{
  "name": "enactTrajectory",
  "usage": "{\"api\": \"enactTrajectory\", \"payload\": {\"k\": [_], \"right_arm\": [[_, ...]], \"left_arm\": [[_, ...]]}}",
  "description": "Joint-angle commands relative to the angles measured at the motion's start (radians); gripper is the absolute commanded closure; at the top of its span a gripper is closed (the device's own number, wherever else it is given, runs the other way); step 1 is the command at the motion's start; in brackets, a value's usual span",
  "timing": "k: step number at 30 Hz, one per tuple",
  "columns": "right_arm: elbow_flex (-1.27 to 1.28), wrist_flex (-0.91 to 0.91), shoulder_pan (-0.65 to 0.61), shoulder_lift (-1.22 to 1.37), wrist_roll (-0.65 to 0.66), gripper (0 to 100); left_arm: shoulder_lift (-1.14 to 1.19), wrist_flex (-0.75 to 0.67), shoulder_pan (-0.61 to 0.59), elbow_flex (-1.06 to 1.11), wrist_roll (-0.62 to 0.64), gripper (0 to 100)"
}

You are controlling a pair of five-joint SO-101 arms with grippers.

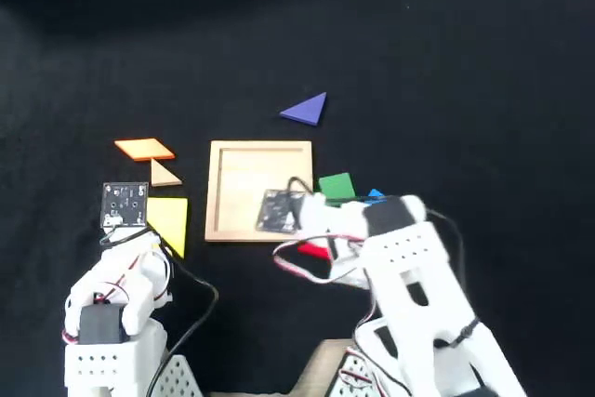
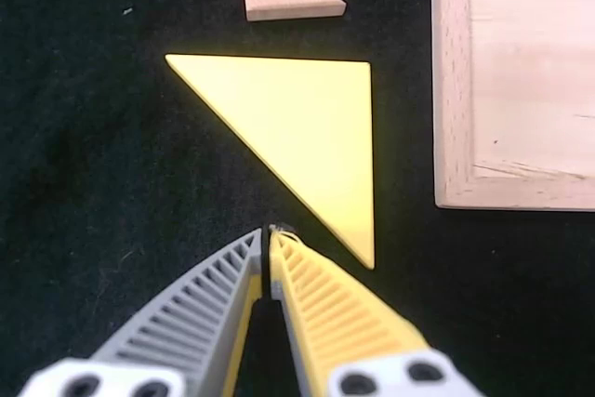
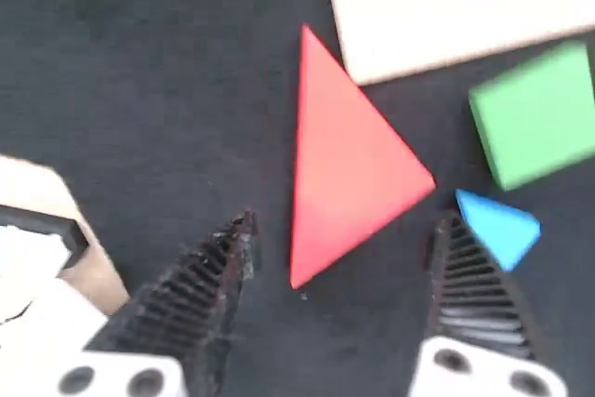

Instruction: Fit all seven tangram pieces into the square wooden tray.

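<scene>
Right gripper (image 3: 347, 222) spread wide, straddling red triangle (image 3: 339, 160); piece flat, rigid, light, probably slick; pinch across edges; left gripper (image 2: 270, 233) closed, empty, beside yellow triangle (image 2: 307, 123).

No text, label, number or sign can be read anywhere.

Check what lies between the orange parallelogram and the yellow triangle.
A small plain wooden triangle lies between the orange parallelogram and the yellow triangle, as the high view shows.

Overhead, wrist views close, tray (image 1: 240, 183) likely shared
</scene>
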Motion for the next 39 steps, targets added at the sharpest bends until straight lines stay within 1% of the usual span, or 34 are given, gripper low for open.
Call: {"api": "enactTrajectory", "payload": {"k": [1, 5, 9, 17, 22, 25, 32, 39], "right_arm": [[-0.035, -0.04, -0.038, 0.104, -0.028, 69.9], [-0.091, -0.133, 0.011, 0.275, -0.08, 67.4], [-0.12, -0.183, 0.025, 0.372, -0.075, 62.1], [-0.116, -0.213, 0.032, 0.384, -0.074, 61.6], [-0.116, -0.219, 0.091, 0.386, -0.071, 61.3], [-0.107, -0.219, 0.118, 0.387, -0.025, 61.4], [-0.088, -0.262, 0.097, 0.387, -0.009, 61.6], [-0.088, -0.262, 0.097, 0.392, -0.009, 61.3]], "left_arm": [[-0.003, 0.006, -0.008, 0.021, 0.005, 97], [-0.003, 0.006, -0.008, 0.021, 0.005, 97], [-0.003, 0.006, -0.008, 0.021, 0.005, 97], [-0.003, 0.006, -0.008, 0.021, 0.005, 97], [-0.003, 0.006, -0.008, 0.021, 0.005, 97], [-0.003, 0.006, -0.008, 0.021, 0.005, 97], [-0.003, 0.006, -0.008, 0.021, 0.005, 97], [-0.003, 0.006, -0.008, 0.021, 0.005, 97]]}}
